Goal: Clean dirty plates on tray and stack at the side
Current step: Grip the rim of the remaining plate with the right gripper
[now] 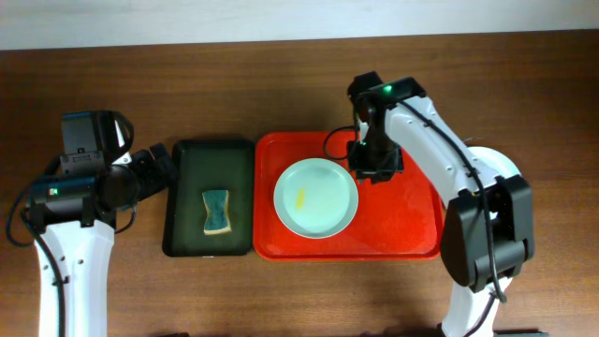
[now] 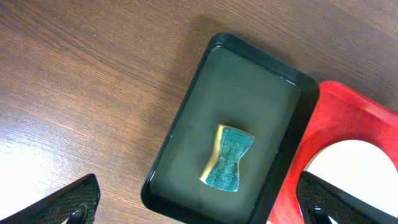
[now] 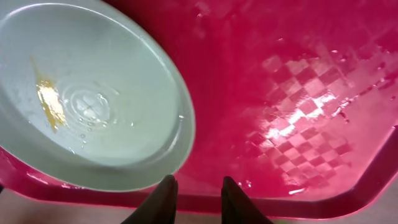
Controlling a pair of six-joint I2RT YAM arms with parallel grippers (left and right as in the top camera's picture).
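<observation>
The left gripper (image 1: 157,168) gapes wide beside the dark green tray (image 1: 187,154) and its sponge (image 1: 217,212). In the red tray (image 1: 412,245) lies a smeared pale blue-green plate (image 1: 323,211) — probably stiff, light, slick — best pinched at its rim, near the right gripper (image 3: 196,200), narrowly parted and empty.

Left wrist view: the large bright red rectangular plastic tray (image 2: 339,118) is cut off at the 3 o'clock edge. The round pale blue-green plate (image 2: 357,163) shows a large part at 4 o'clock. The left gripper (image 2: 199,198) shows fingertips only, at 7 and 5 o'clock.

Right wrist view: the plate is cropped at 9 and 12 o'clock, and the right gripper (image 3: 199,198) is cropped at 6 o'clock.

Overhead view: the right arm (image 1: 421,122) hides that gripper's fingers.
</observation>
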